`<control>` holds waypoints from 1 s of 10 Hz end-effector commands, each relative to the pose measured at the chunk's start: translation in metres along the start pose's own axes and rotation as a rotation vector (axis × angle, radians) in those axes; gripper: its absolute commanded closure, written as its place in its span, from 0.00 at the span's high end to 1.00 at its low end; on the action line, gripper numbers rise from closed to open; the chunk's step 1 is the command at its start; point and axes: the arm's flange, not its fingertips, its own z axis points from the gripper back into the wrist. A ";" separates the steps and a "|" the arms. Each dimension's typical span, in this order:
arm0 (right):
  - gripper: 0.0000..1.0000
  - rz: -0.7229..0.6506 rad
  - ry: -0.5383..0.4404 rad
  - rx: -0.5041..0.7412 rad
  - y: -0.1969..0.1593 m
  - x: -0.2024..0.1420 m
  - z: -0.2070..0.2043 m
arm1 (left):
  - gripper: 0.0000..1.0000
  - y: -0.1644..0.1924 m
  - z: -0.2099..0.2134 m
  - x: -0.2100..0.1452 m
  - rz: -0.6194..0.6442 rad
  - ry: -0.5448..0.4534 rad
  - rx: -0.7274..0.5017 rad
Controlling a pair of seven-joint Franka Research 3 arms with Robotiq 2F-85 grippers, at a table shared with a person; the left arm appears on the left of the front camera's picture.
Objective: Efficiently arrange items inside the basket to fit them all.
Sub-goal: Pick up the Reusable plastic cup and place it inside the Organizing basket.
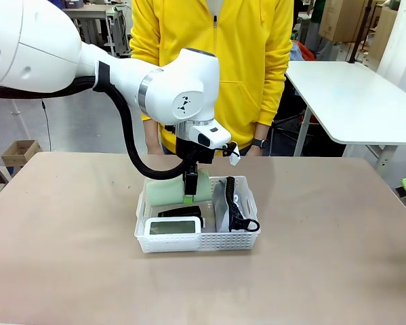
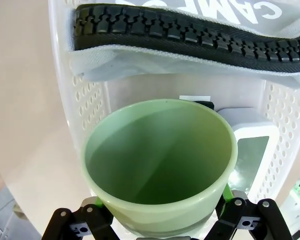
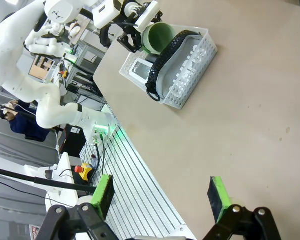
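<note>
The left hand (image 1: 190,197) is open around the pale green cup (image 2: 160,160), lying on its side at the white basket's (image 1: 197,244) far edge, mid-tabletop. The right hand (image 3: 160,200) is hanging released above the tabletop's edge.

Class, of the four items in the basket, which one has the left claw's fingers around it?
The pale green cup. The left claw has a finger on each side of it, while the pouch, screen device and stapler lie untouched in the basket.

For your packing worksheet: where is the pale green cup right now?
In the front view, the cup lies on its side at the basket's far left, behind the white screen device, between the left gripper's open fingers.
</note>
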 end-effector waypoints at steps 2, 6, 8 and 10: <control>1.00 0.025 -0.026 0.020 0.000 0.001 -0.001 | 1.00 0.001 -0.003 -0.003 0.023 0.028 0.056; 1.00 0.025 -0.026 0.020 0.000 0.001 -0.001 | 1.00 -0.001 0.000 -0.006 0.025 0.030 0.072; 1.00 0.025 -0.026 0.020 0.000 0.001 -0.001 | 1.00 -0.008 0.023 -0.024 0.066 -0.018 0.073; 1.00 0.025 -0.026 0.020 0.000 0.001 -0.001 | 1.00 -0.037 0.074 -0.077 0.108 -0.197 0.043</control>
